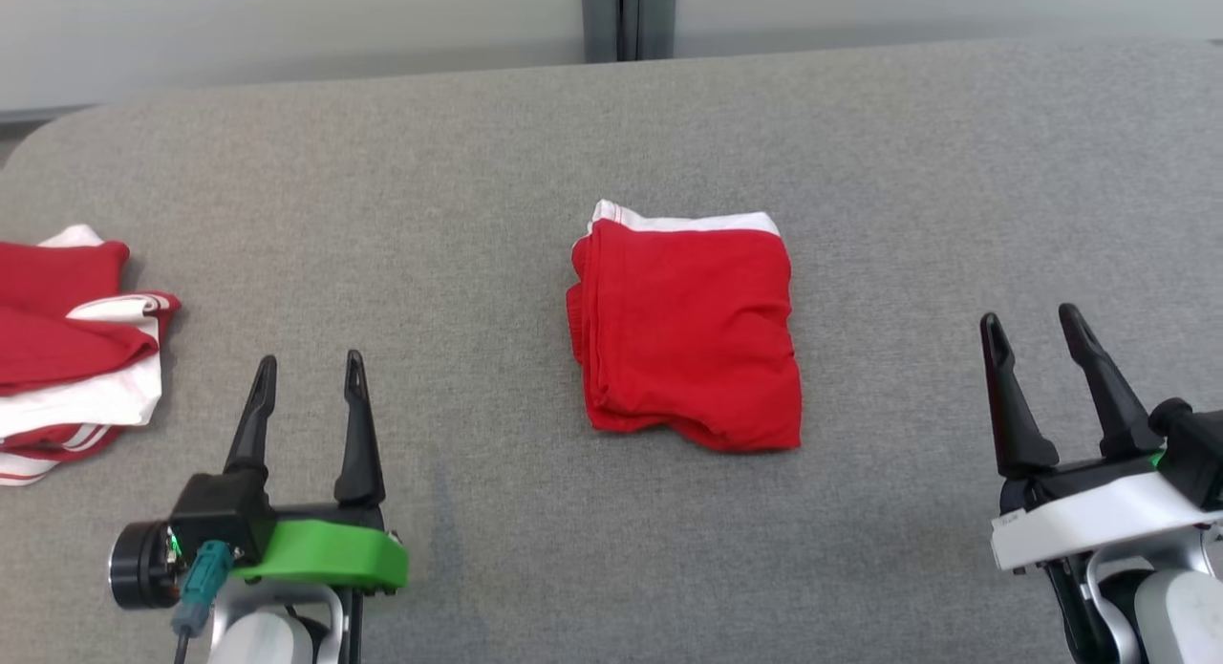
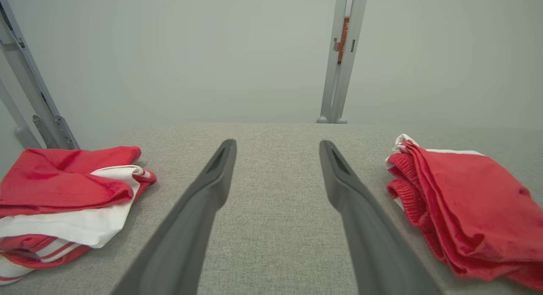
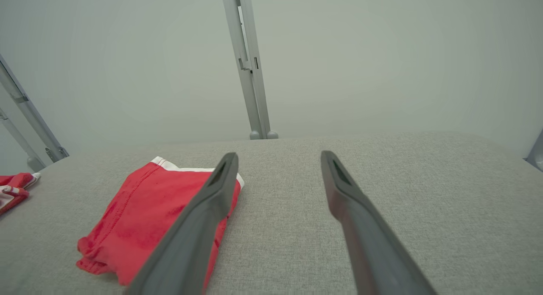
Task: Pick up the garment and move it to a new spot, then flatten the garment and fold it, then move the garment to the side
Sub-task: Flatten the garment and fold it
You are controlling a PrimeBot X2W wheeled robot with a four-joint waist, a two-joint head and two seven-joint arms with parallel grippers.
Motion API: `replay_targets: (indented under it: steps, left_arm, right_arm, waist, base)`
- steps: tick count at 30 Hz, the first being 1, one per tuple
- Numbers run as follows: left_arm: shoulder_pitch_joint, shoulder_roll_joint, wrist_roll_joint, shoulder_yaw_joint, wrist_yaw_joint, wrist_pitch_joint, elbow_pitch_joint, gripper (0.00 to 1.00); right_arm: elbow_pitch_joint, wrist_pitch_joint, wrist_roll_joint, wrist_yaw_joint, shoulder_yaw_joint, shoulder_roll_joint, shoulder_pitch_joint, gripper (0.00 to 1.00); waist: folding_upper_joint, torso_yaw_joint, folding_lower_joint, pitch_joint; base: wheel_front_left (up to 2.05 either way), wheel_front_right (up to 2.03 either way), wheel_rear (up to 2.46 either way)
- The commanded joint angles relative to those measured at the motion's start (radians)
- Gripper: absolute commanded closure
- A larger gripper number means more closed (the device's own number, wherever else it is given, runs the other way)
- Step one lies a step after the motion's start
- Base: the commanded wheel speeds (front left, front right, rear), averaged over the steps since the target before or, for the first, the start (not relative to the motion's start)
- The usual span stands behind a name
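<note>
Garment (image 1: 688, 330) folded, table (image 1: 478, 148) centre, well off edges.

Setting: robotics lab or test booth.
Evidence: wide table (image 1: 860, 167) covered in grey fabric, rounded corners; plain pale wall panels (image 2: 212, 53) behind it; grey metal post (image 3: 248, 74) standing between the panels; slanted metal braces (image 2: 50, 112) at one corner; a robot's dark-fingered left gripper (image 1: 311, 358) and right gripper (image 1: 1029, 315) above the tabletop.
</note>
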Motion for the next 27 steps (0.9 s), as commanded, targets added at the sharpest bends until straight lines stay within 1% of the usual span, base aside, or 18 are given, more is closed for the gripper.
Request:
replay_targets:
  steps: [1,13,27]
  left_arm:
    - [0.027,0.010,-0.003,-0.001,0.003,0.005,0.003,0.00]
    - [0.092,0.017,-0.007,-0.020,0.018,0.028,-0.006,0.00]
    - [0.099,0.026,-0.013,-0.026,0.029,0.032,-0.011,0.00]
  right_arm:
    - [-0.009,0.008,-0.002,0.000,0.003,-0.001,0.023,0.00]
    - [-0.036,0.053,0.014,0.000,0.012,-0.006,0.091,0.00]
    - [-0.039,0.066,0.020,0.000,0.008,-0.003,0.105,0.00]
  waist:
    - [0.0000,-0.018,0.0000,-0.037]
    - [0.0000,-0.021,0.0000,-0.107]
    - [0.0000,-0.020,0.0000,-0.110]
  base:
    - [0.00,0.00,0.00]
    - [0.00,0.00,0.00]
    - [0.00,0.00,0.00]
